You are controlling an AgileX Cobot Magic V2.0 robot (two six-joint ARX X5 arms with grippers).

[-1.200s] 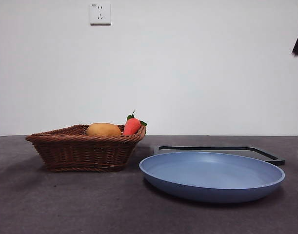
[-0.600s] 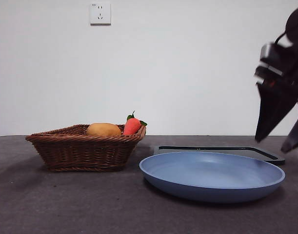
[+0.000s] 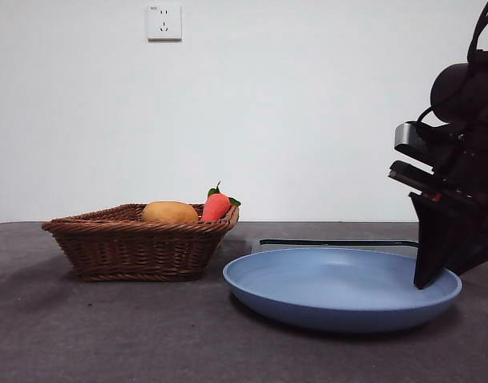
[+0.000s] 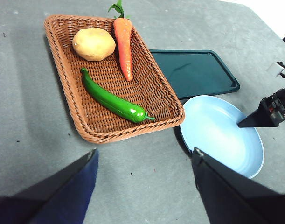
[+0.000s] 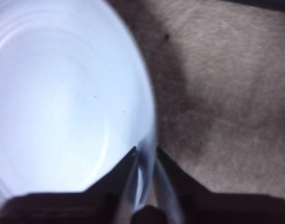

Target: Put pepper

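The dark-green pepper (image 4: 115, 101) lies in the brown wicker basket (image 4: 133, 133); in the front view the basket (image 3: 140, 247) wall hides it. The blue plate (image 3: 339, 291) sits right of the basket and also shows in the left wrist view (image 4: 221, 135) and the right wrist view (image 5: 63, 93). My right gripper (image 3: 426, 279) is down at the plate's right rim. Its jaws are closed on the rim, one on each side (image 5: 144, 154). My left gripper (image 4: 144, 151) hangs open and empty, high above the table in front of the basket.
A carrot (image 4: 123, 44) and a potato (image 4: 93, 44) lie in the basket beside the pepper. A flat dark-green tray (image 4: 193, 72) lies behind the plate. The table top is dark grey.
The right arm has come down from the top right corner to the plate's right rim. The plate has shifted slightly to the left.
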